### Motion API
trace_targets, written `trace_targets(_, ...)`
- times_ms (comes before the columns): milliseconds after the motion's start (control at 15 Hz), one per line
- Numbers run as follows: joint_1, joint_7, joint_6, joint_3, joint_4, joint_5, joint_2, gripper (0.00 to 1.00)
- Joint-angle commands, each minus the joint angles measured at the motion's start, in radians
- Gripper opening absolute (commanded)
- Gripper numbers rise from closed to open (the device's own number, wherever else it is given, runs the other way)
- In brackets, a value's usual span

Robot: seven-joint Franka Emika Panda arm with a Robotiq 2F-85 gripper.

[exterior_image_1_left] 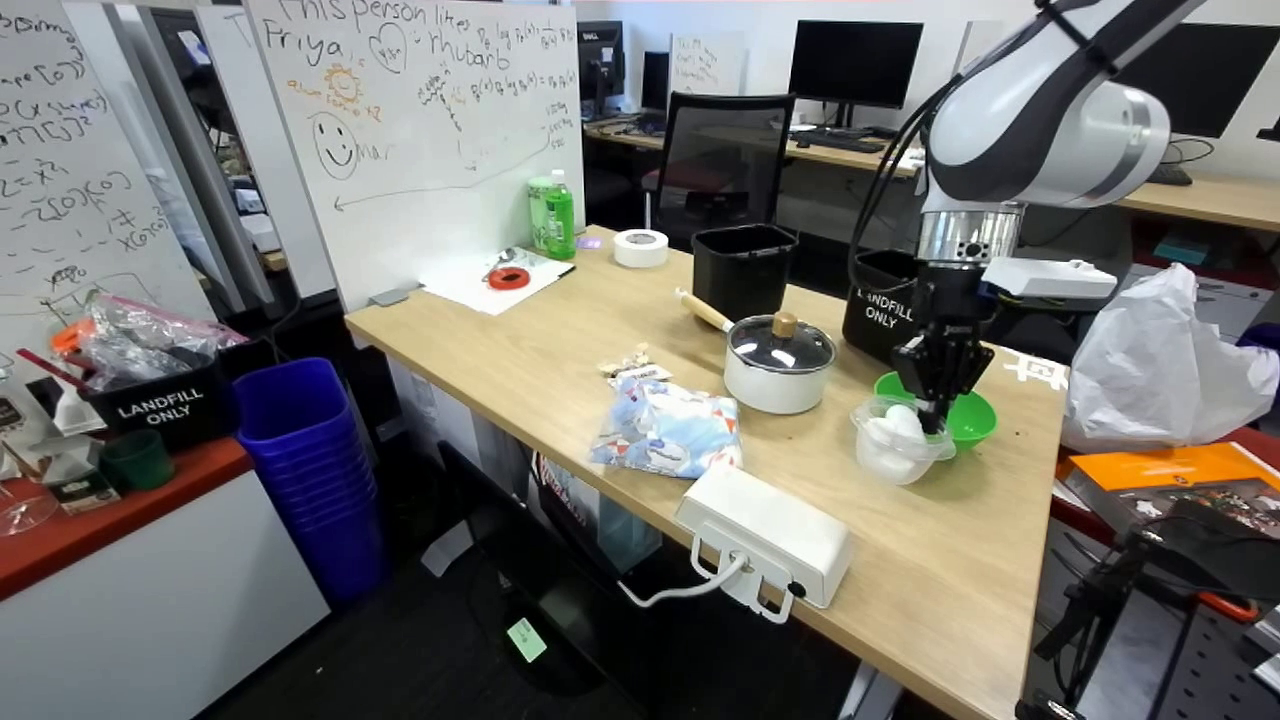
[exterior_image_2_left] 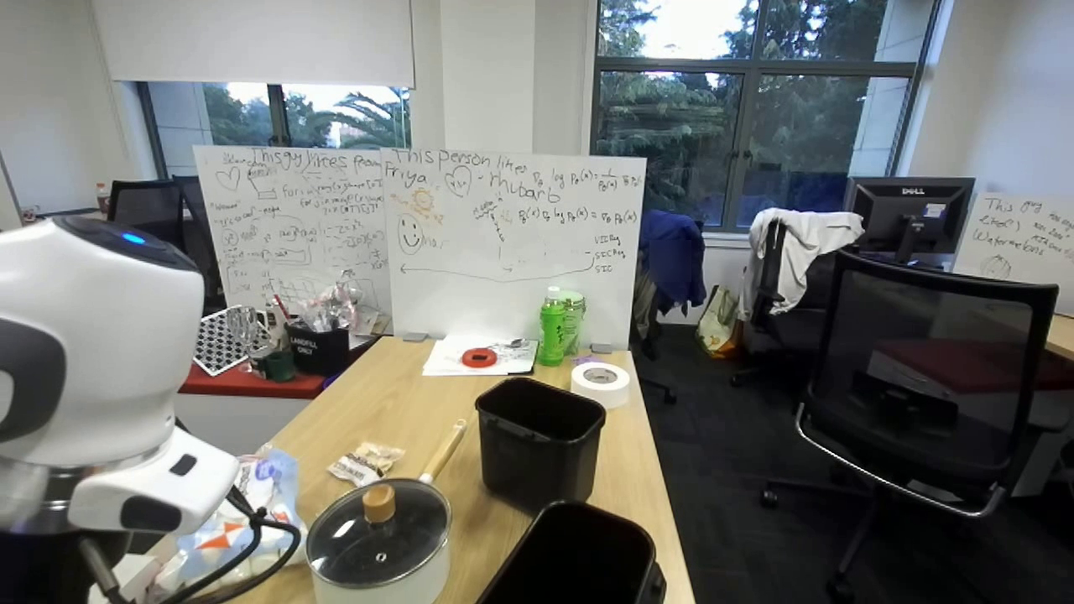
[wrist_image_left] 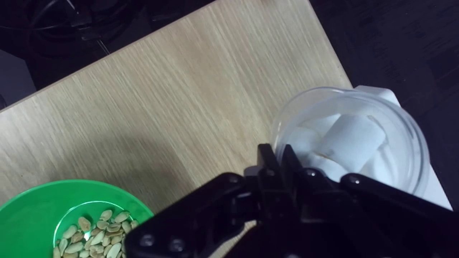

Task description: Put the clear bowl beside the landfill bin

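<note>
Pincer (wrist_image_left: 276, 149) clamped on one clear bowl (exterior_image_1_left: 892, 466); one green bowl (exterior_image_1_left: 973, 424) near; one landfill bin (exterior_image_1_left: 876, 332), one pot (exterior_image_1_left: 772, 387) on table (exterior_image_1_left: 560, 345).

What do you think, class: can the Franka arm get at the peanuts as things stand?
Probably not: its fingers appear shut on the rim of the clear bowl, though the green bowl holding the peanuts is uncovered.

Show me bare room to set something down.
On the table, two bare patches: one between the white paper and the small packet; another at the table's corner, bordered by the white box, the clear bowl and the green bowl. A narrow strip separates the pot from the landfill bin. Crowded: around both bowls and the hand.
</note>
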Motion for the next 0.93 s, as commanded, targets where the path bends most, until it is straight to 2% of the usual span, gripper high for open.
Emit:
trace_targets(0, -0.030, 0.065, -0.056, -0.040, 0.067, 0.078, 0.008, 0.02)
trace_targets(333, -0.094, 0.173, -0.050, -0.133, 0.158, 0.141, 0.013, 0.02)
trace_targets(533, -0.123, 0.252, -0.026, -0.173, 0.152, 0.184, -0.016, 0.02)
trace_targets(667, -0.133, 0.293, -0.009, -0.188, 0.127, 0.228, -0.042, 0.02)
trace_targets(733, -0.128, 0.254, -0.026, -0.188, 0.157, 0.183, -0.011, 0.07)
trace_targets(867, -0.132, 0.278, -0.026, -0.193, 0.150, 0.202, -0.022, 0.07)
